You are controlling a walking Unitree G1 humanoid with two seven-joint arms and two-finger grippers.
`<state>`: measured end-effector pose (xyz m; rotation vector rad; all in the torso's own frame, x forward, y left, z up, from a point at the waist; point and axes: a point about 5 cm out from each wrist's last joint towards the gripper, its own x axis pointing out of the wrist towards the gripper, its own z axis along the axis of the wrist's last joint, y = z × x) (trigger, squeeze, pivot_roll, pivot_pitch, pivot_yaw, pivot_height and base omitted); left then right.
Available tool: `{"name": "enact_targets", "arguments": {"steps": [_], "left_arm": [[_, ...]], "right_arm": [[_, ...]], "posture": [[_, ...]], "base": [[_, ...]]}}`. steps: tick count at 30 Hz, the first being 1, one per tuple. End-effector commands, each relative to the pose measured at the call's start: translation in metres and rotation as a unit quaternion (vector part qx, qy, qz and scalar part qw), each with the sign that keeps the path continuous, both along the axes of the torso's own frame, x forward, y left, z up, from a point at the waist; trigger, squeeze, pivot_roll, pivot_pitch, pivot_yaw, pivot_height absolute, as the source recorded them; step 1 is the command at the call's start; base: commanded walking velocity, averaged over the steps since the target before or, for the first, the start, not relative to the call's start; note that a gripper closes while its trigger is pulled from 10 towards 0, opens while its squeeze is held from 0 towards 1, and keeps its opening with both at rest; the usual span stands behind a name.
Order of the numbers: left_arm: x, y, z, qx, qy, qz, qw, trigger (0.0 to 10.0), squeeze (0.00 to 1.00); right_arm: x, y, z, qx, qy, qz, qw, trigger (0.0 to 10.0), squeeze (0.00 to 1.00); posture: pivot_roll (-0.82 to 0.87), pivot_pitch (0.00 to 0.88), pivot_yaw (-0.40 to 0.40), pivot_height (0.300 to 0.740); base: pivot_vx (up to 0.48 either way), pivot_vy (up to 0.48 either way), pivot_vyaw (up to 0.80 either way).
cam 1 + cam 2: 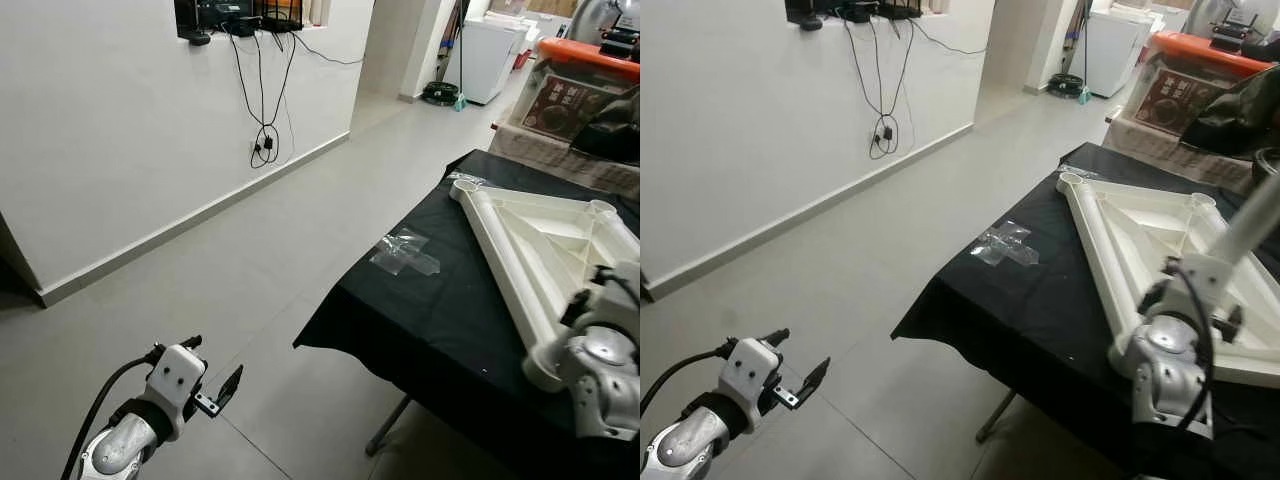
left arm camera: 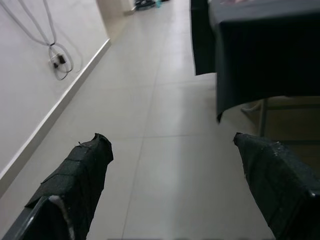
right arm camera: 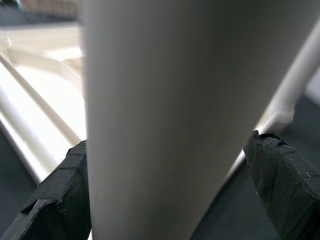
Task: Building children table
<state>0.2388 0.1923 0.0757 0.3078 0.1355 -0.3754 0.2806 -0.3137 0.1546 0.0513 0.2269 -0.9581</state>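
A smooth white plastic tabletop (image 1: 545, 245) lies upside down on the black cloth-covered table (image 1: 420, 300), ribbed and hollow inside. Its long rounded rail runs from 11 o'clock at the far corner down to 5 o'clock. The right gripper (image 3: 170, 200) has its rough black fingers spread either side of a pale cylindrical table leg (image 1: 1255, 220), which rises toward 1 o'clock. The left gripper (image 2: 172, 165) hangs spread over glossy grey floor tiles (image 1: 230, 260). Crumpled clear plastic wrap (image 1: 403, 252) rests near the table's edge. Cables (image 1: 265, 90) dangle down the white wall (image 1: 100, 120).
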Motion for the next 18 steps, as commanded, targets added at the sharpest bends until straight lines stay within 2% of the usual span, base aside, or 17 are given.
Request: {"name": "enact_targets", "arguments": {"steps": [1, 5, 6, 7, 8, 9, 11, 12, 13, 14, 15, 17, 18], "left_arm": [[-0.001, -0.001, -0.004, -0.004, 0.01, 0.001, 1.0, 10.0, 0.0], [-0.002, 0.0, -0.004, -0.004, 0.01, 0.002, 1.0, 10.0, 0.0], [-0.003, 0.001, -0.003, -0.003, 0.01, 0.005, 1.0, 10.0, 0.0], [-0.005, 0.004, -0.004, -0.002, 0.01, 0.009, 1.0, 10.0, 0.0], [-0.005, 0.004, -0.004, -0.002, 0.01, 0.009, 1.0, 10.0, 0.0], [-0.007, 0.006, -0.004, -0.001, 0.011, 0.012, 1.0, 10.0, 0.0], [-0.007, 0.006, -0.004, -0.001, 0.011, 0.012, 1.0, 10.0, 0.0], [-0.008, 0.007, -0.005, -0.001, 0.012, 0.014, 1.0, 10.0, 0.0], [-0.008, 0.007, -0.005, -0.001, 0.012, 0.014, 1.0, 10.0, 0.0], [-0.007, 0.005, -0.006, 0.0, 0.013, 0.011, 1.0, 10.0, 0.0], [-0.007, 0.005, -0.006, 0.0, 0.013, 0.011, 1.0, 10.0, 0.0], [-0.002, 0.001, -0.005, -0.001, 0.011, 0.007, 1.0, 10.0, 0.0], [-0.002, 0.001, -0.005, -0.001, 0.011, 0.007, 1.0, 10.0, 0.0]], "right_arm": [[-0.002, -0.003, -0.011, 0.022, 0.01, -0.027, 0.999, 10.0, 1.0], [-0.002, -0.004, -0.013, 0.022, 0.011, -0.036, 0.999, 10.0, 1.0], [-0.005, -0.023, -0.014, 0.008, 0.018, -0.067, 0.998, 10.0, 1.0], [-0.015, -0.056, -0.008, -0.017, 0.022, -0.118, 0.993, 10.0, 1.0], [-0.015, -0.056, -0.008, -0.017, 0.022, -0.118, 0.993, 10.0, 1.0], [-0.026, -0.083, 0.0, -0.038, 0.022, -0.159, 0.986, 10.0, 1.0], [-0.026, -0.083, 0.0, -0.038, 0.022, -0.159, 0.986, 10.0, 1.0], [-0.039, -0.109, 0.013, -0.059, 0.015, -0.206, 0.977, 10.0, 1.0], [-0.039, -0.109, 0.013, -0.059, 0.015, -0.206, 0.977, 10.0, 1.0], [-0.048, -0.129, 0.029, -0.068, -0.004, -0.244, 0.967, 10.0, 1.0], [-0.048, -0.129, 0.029, -0.068, -0.004, -0.244, 0.967, 10.0, 1.0], [-0.057, -0.15, 0.052, -0.077, -0.042, -0.29, 0.953, 10.0, 1.0], [-0.057, -0.15, 0.052, -0.077, -0.042, -0.29, 0.953, 10.0, 1.0]], "posture": [[-0.01, 0.0, -0.123, 0.74], [-0.01, 0.0, -0.123, 0.74], [0.0, 0.0, -0.13, 0.74], [0.0, 0.0, -0.133, 0.74], [0.0, 0.0, -0.133, 0.74], [0.0, 0.0, -0.131, 0.74], [0.0, 0.0, -0.131, 0.74], [-0.01, 0.0, -0.127, 0.74], [-0.01, 0.0, -0.127, 0.74], [-0.01, 0.0, -0.125, 0.74], [-0.01, 0.0, -0.125, 0.74], [0.0, 0.0, -0.123, 0.74], [0.0, 0.0, -0.123, 0.74]], "base": [[0.0, 0.0, 0.0], [0.0, 0.0, 0.0], [0.0, 0.0, 0.0], [0.0, 0.0, 0.0], [0.0, 0.0, 0.0], [0.0, 0.0, 0.0], [0.0, 0.0, 0.0], [0.0, 0.0, 0.0], [0.0, 0.0, 0.0], [0.0, 0.0, 0.0], [0.0, 0.0, 0.0], [0.0, 0.0, 0.0], [0.0, 0.0, 0.0]]}}
